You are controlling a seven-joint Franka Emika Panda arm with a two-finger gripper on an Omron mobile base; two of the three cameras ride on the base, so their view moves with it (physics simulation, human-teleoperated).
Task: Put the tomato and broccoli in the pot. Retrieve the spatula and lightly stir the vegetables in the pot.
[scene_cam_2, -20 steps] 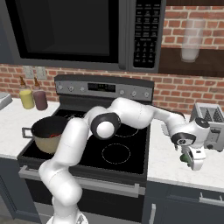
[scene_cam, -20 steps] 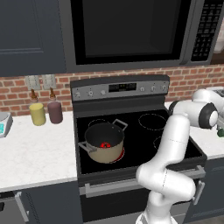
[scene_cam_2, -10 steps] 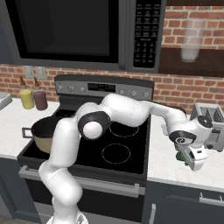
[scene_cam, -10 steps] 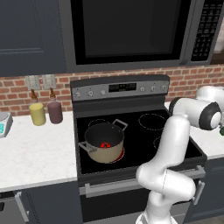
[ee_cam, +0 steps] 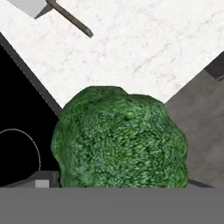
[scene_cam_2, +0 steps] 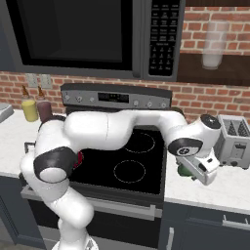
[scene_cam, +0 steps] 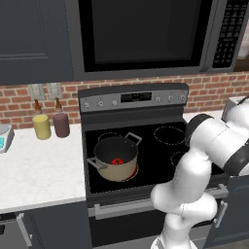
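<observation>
Hand (scene_cam_2: 188, 170) low over the right-hand surface (scene_cam_2: 210, 188), with the broccoli (ee_cam: 119, 138) right up against it — the green head swells close under the hand camera, so it looks pinched between the fingers, though the fingertips themselves are hidden and I cannot tell for sure. Its bumpy crown faces the camera; being roundish, it has no clear long axis. Beyond it the spatula (ee_cam: 48, 8) lies flat on the surface, its handle slanting away from its pale blade. Well off to the left — the pot (scene_cam: 115, 158) sits on a front burner, the tomato (scene_cam: 116, 161) already inside.
</observation>
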